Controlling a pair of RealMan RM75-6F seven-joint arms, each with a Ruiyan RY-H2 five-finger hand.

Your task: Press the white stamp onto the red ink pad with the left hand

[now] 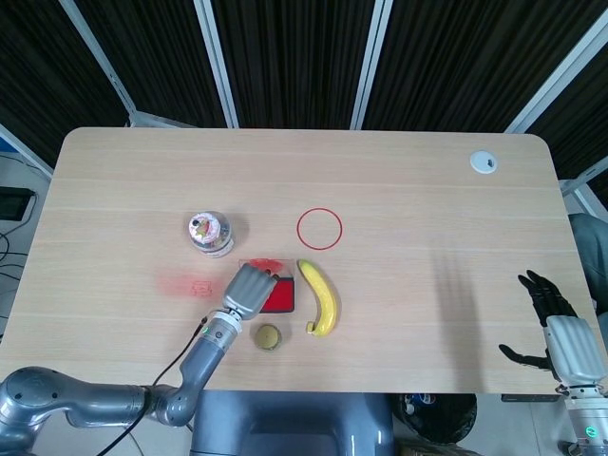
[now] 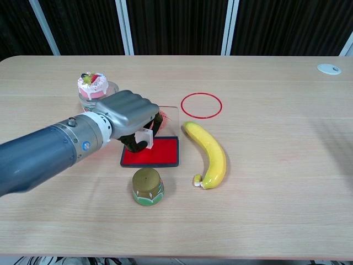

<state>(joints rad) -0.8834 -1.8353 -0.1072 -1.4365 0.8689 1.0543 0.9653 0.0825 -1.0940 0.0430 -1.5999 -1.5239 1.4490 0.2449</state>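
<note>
Wood table [image 2: 265,210], left robot hand [image 2: 128,113] gripping clear-white stamp [image 2: 144,137] on red ink pad [image 2: 160,153]

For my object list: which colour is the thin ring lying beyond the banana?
The ring is red, clearest in the chest view.
</note>
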